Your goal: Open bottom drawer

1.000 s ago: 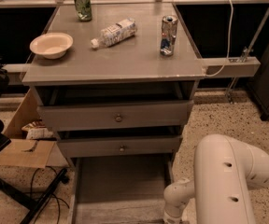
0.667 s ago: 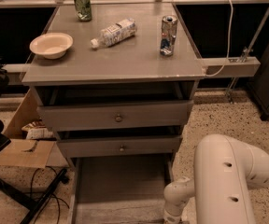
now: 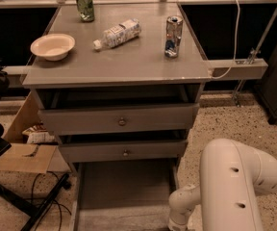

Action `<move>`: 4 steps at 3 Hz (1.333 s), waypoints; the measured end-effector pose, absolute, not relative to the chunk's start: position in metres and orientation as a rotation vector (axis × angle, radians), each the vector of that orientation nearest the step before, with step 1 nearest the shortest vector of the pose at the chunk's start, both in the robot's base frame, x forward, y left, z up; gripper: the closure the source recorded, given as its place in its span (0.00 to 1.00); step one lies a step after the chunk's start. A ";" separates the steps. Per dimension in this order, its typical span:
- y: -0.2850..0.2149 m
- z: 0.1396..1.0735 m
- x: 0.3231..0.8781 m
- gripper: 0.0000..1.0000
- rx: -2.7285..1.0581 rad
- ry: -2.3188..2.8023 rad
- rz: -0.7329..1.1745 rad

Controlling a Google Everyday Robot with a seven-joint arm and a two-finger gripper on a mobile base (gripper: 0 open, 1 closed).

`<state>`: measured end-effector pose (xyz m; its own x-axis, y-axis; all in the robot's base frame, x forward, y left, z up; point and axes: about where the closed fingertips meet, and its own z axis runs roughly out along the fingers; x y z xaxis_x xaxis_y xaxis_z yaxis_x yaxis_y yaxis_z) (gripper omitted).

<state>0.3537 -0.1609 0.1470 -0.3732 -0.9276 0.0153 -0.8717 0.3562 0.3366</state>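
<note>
The bottom drawer [image 3: 124, 191] is seen pulled out. At its right side the tool is cropped off, so its grip cannot be told.

Three grey drawers, a top drawer [image 3: 119, 121], a middle drawer [image 3: 124, 152] and a pulled-out bottom drawer [image 3: 124, 196], two drink cans, a green can [image 3: 85, 5] and a silver-blue can [image 3: 173, 36], one clear plastic bottle [image 3: 118, 33], one pale round bowl [image 3: 52, 46], one white robot arm [image 3: 234, 186], its single gripper out of sight below.

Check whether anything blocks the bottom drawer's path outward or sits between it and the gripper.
Nothing visible does. The bottom drawer is already drawn out, its front past the picture's lower edge. The gripper is out of view below, where the arm drops beside the drawer.
</note>
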 end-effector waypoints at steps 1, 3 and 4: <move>-0.160 0.162 0.349 0.00 1.664 -2.417 -0.410; -0.158 0.277 0.328 0.00 1.848 -2.513 -0.354; -0.149 0.339 0.287 0.00 1.965 -2.470 -0.350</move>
